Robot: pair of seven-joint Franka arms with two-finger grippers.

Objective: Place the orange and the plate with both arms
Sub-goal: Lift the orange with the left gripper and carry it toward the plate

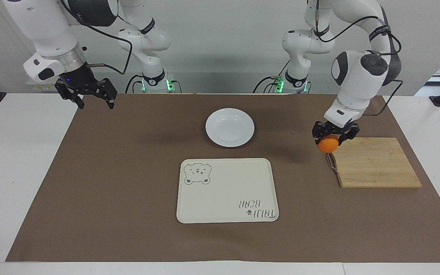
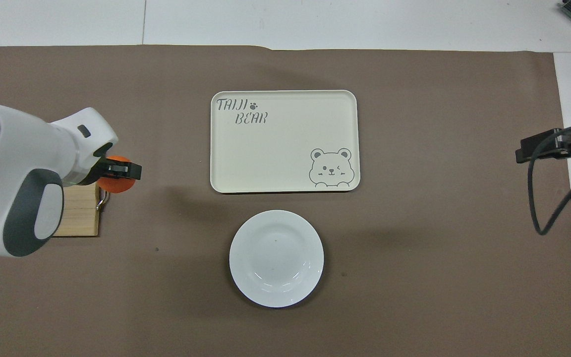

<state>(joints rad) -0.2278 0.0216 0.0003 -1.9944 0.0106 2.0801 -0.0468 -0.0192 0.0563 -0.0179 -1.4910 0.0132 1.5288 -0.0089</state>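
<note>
One orange [image 1: 327, 145], one plate [image 1: 230, 127], one tray [image 1: 227, 190]. One wooden cutting board [image 1: 376, 163]. Two arms are present.

my tabletop [image 1: 21, 172] is white, and a large brown mat [image 1: 128, 183] covers most of it, leaving white strips at both side edges of the facing view. three things lie directly on the mat. the white plate [image 1: 230, 127] sits at the centre of that view, a little above the middle. the cream tray [image 1: 227, 191] with its bear drawing and lettering lies just below the plate, the two apart. the wooden cutting board [image 1: 376, 164] with a metal handle rests at the right of the frame, well apart from the tray.
</note>
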